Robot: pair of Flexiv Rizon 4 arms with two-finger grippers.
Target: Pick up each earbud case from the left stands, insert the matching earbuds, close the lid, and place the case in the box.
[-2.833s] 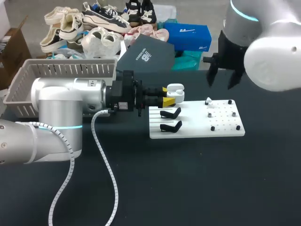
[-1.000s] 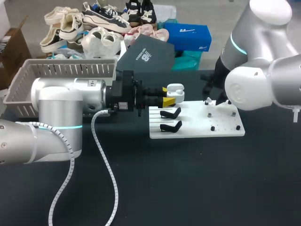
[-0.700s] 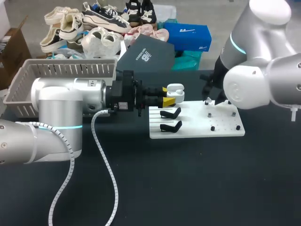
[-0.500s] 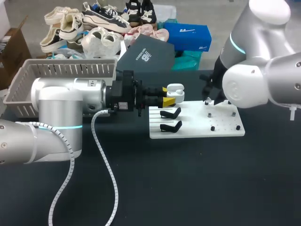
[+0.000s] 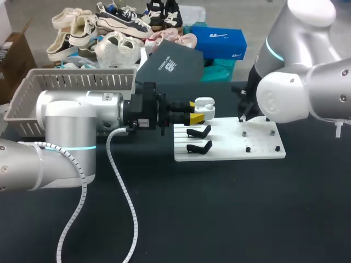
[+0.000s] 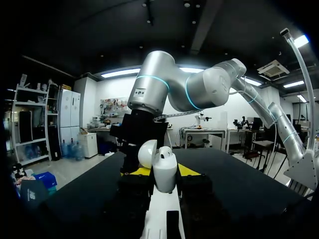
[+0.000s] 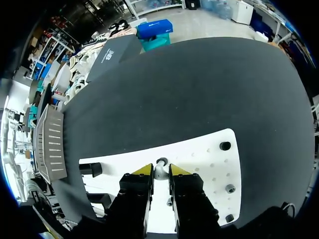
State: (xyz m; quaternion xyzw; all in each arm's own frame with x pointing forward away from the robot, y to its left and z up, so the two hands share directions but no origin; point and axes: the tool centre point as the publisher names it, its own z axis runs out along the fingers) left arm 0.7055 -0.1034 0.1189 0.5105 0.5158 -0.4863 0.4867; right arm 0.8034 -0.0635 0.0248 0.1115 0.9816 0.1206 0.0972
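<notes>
Box [image 5: 77,82]: no case visible inside. Left gripper [image 6: 164,173] clamped on the open earbud case [image 5: 205,105], beside the white board [image 5: 230,150]. Right gripper [image 7: 160,172] closed on one earbud [image 7: 160,165] on the board. Insertion, closing, boxing left, I judge.

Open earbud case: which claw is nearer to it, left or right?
Left. The left claw grips the case; the right claw is farther along the white board, closed on an earbud.

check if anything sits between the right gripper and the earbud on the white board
Nothing visible does. The right gripper is right at the earbud on the white board, with no other thing between them.
</notes>
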